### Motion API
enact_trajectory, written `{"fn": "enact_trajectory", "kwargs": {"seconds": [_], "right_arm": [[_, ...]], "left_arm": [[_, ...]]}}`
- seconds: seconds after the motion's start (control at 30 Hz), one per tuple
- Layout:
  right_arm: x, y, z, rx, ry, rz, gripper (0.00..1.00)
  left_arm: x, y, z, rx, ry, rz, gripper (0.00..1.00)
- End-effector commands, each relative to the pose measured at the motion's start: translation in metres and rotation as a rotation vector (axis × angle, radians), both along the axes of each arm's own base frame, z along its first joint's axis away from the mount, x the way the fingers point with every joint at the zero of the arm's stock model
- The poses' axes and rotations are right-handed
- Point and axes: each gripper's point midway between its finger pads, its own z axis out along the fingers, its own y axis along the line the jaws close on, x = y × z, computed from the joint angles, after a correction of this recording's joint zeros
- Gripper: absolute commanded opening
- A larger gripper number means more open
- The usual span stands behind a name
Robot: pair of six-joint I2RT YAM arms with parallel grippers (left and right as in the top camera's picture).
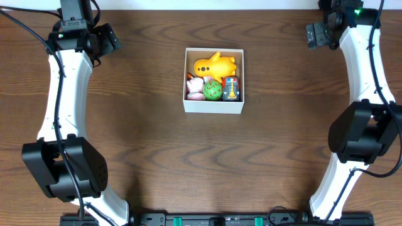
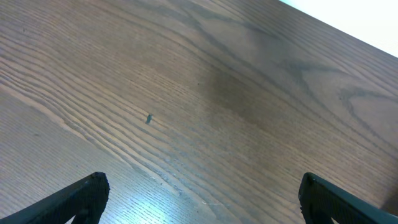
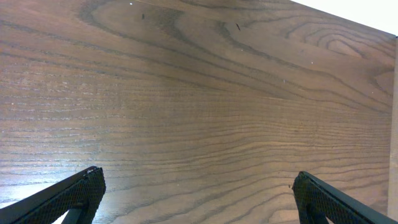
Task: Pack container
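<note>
Container (image 1: 213,105) holding toys (image 1: 215,65) sits between the jaws, well apart from both. Left jaws spread apart; right jaws likewise, above desk (image 3: 199,93).

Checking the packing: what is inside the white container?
The container holds a yellow toy, a pink toy, a green ball and a small red toy. They cover most of its floor; anything beneath them is hidden.

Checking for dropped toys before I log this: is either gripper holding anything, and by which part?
Nothing is held. The left gripper and right gripper are both open, with only table between their fingers; the toys lie in the container.
</note>
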Motion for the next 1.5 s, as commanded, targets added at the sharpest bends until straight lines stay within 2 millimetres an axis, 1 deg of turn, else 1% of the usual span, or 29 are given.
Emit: {"fn": "enact_trajectory", "kwargs": {"seconds": [0.0,0.63,0.7,0.77,0.87,1.0,1.07,1.13,1.23,1.33,1.37,1.47], "right_arm": [[-0.002,-0.001,0.009,0.001,-0.02,-0.017,0.99],[-0.002,-0.001,0.009,0.0,-0.019,-0.017,0.99],[-0.009,-0.007,0.007,-0.034,0.012,-0.031,0.99],[-0.009,-0.007,0.007,-0.033,0.015,-0.031,0.99],[-0.003,0.0,0.008,0.023,-0.015,-0.006,0.99],[0.016,0.014,0.016,0.119,-0.102,0.055,0.99],[0.029,0.024,0.028,0.144,-0.171,0.091,0.99],[0.039,0.034,0.048,0.168,-0.25,0.13,0.99],[0.047,0.047,0.089,0.178,-0.373,0.177,0.99],[0.041,0.06,0.133,0.168,-0.468,0.208,0.99],[0.037,0.065,0.15,0.164,-0.504,0.22,0.99],[0.017,0.079,0.2,0.158,-0.596,0.253,0.99]], "left_arm": [[0.002,0.003,0.007,0.015,-0.014,0.008,0.98],[0.002,0.003,0.007,0.015,-0.014,0.008,0.98],[0.002,0.003,0.007,0.015,-0.014,0.008,0.98],[0.002,0.003,0.007,0.015,-0.014,0.008,0.98],[0.002,0.003,0.007,0.015,-0.014,0.008,0.98],[0.002,0.003,0.007,0.015,-0.014,0.008,0.98],[0.002,0.003,0.007,0.015,-0.014,0.008,0.98],[0.002,0.003,0.007,0.015,-0.014,0.008,0.98],[0.002,0.003,0.007,0.015,-0.014,0.008,0.98],[0.002,0.003,0.007,0.015,-0.014,0.008,0.98],[0.002,0.003,0.007,0.015,-0.014,0.008,0.98],[0.002,0.003,0.007,0.015,-0.014,0.008,0.98]]}}
